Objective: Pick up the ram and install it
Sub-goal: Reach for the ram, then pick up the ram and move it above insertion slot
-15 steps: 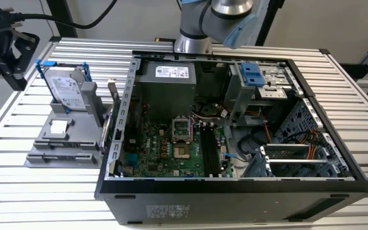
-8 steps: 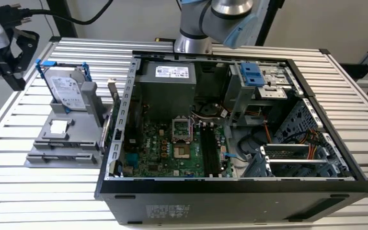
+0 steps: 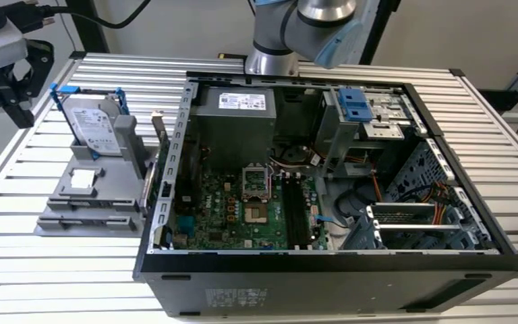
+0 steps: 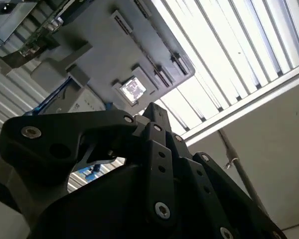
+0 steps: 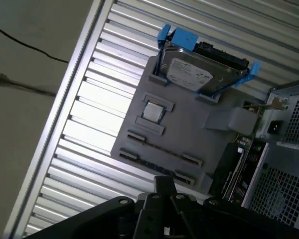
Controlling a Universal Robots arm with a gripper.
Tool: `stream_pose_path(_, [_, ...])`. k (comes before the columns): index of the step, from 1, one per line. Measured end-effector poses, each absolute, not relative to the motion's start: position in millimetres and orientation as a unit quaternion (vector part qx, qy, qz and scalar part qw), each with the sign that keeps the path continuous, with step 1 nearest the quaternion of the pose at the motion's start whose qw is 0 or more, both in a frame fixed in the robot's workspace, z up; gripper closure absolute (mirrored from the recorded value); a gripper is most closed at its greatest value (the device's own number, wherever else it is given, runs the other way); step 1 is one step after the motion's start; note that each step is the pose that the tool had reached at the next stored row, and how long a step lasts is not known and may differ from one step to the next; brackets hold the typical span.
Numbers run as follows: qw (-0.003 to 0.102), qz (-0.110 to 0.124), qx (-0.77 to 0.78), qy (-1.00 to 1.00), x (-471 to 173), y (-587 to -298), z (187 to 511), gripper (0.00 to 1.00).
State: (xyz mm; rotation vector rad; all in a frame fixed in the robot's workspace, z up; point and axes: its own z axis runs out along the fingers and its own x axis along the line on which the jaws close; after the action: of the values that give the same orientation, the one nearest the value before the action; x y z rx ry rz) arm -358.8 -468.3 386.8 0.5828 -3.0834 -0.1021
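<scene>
**A:** Item one, the ram [image 5: 157, 166]. Location?

**B:** Judged to be the thin dark strip standing on edge in the end row of the grey fixture [image 5: 189, 132]. Its colour cannot be read from this angle. Not yet lifted.

**A:** Neighbours, by the exterior view?

**B:** Processor chip [image 3: 83, 178] at twelve o'clock of that row. Hard drive [image 3: 92, 128] further along the same line. Upright card [image 3: 157, 155] at two. Open case [image 3: 331, 277] at three, its black motherboard slots [image 3: 295, 206] apparently vacant. All on the slatted tabletop [image 3: 25, 270].

**A:** Fingers [image 5: 164, 185]?

**B:** Clenched tip to tip on nothing. They hang above the fixture at about ten o'clock, apart from the strip.

**A:** Handling note for the pick?

**B:** In my judgement, part them before descending and centre over mid-length. Pinch the flat faces, not the ends, and draw straight up out of the row. A tilt risks levering the board, and drift towards two o'clock meets the card.
</scene>
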Motion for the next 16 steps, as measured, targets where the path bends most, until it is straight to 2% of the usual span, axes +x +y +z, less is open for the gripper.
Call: stream_pose_path(16, [0.006,-0.032,0.326,-0.945,-358.8,-468.3,386.8,1.0])
